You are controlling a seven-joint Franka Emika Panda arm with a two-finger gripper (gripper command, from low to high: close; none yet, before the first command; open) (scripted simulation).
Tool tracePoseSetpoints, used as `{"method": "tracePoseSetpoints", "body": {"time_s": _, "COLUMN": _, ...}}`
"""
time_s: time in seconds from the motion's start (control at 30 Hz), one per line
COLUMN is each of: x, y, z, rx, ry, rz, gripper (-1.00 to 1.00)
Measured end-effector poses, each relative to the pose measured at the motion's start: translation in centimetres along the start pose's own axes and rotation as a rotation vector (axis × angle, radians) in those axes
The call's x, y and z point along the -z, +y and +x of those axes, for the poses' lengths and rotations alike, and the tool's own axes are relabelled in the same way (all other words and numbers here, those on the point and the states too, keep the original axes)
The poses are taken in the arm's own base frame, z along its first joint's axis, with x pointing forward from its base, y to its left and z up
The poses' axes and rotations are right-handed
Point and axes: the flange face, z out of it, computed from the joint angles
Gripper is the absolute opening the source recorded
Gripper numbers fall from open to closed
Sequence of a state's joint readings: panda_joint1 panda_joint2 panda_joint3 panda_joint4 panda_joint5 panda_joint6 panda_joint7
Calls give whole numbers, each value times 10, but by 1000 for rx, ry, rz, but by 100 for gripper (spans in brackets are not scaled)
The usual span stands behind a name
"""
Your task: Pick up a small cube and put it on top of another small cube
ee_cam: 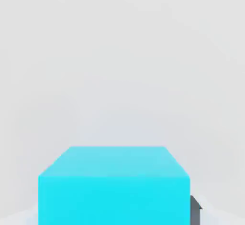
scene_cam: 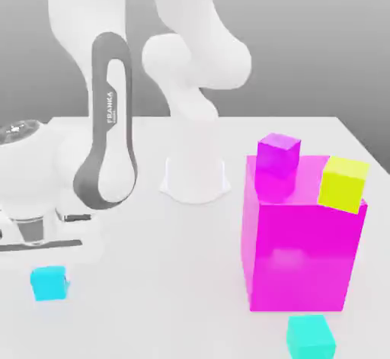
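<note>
The small cube (scene_cam: 49, 285) is sky-blue and sits on the white table near the front, at the exterior view's left. My gripper (scene_cam: 50, 272) hangs straight over it from the low, bent arm. In the hand view the small cube (ee_cam: 115, 186) sits close up between the jaws, and a dark fingertip (ee_cam: 194, 209) presses against its side. The gripper is shut on this cube, which still rests on the table.
A big magenta block (scene_cam: 305, 254) stands at the exterior view's right, with a purple cube (scene_cam: 278, 159) and a yellow cube (scene_cam: 343, 184) on top. A greener turquoise cube (scene_cam: 310, 336) lies in front of it. The arm's white base (scene_cam: 194, 174) stands mid-table.
</note>
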State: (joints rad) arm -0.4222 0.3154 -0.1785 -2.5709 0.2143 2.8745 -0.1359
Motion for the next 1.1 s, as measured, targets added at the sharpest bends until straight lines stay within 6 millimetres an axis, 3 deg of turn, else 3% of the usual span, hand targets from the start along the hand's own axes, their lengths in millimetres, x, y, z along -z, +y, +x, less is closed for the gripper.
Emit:
{"method": "tracePoseSetpoints", "body": {"time_s": 0.1, "x": 33, "y": 0, "z": -1, "rx": 1, "ry": 0, "rz": 0, "gripper": -100}}
{"method": "tracePoseSetpoints", "body": {"time_s": 0.13, "x": 35, "y": -10, "z": -1, "rx": 50, "ry": -15, "rz": -2, "gripper": -100}}
{"method": "tracePoseSetpoints", "body": {"time_s": 0.33, "x": 49, "y": -130, "z": 12, "rx": 574, "ry": 6, "rz": -45, "gripper": -100}}
{"method": "tracePoseSetpoints", "body": {"time_s": 0.53, "x": 67, "y": -259, "z": -10, "rx": 1098, "ry": 68, "rz": -101, "gripper": -100}}
{"method": "tracePoseSetpoints", "body": {"time_s": 0.67, "x": 80, "y": -342, "z": -47, "rx": 1446, "ry": 121, "rz": -148, "gripper": -100}}
{"method": "tracePoseSetpoints", "body": {"time_s": 0.83, "x": 96, "y": -435, "z": -114, "rx": 1881, "ry": 195, "rz": -217, "gripper": -100}}
{"method": "tracePoseSetpoints", "body": {"time_s": 1.0, "x": 98, "y": -507, "z": -189, "rx": 2315, "ry": 232, "rz": -289, "gripper": -100}}
{"method": "tracePoseSetpoints", "body": {"time_s": 1.1, "x": 92, "y": -538, "z": -232, "rx": 2576, "ry": 217, "rz": -321, "gripper": -100}}
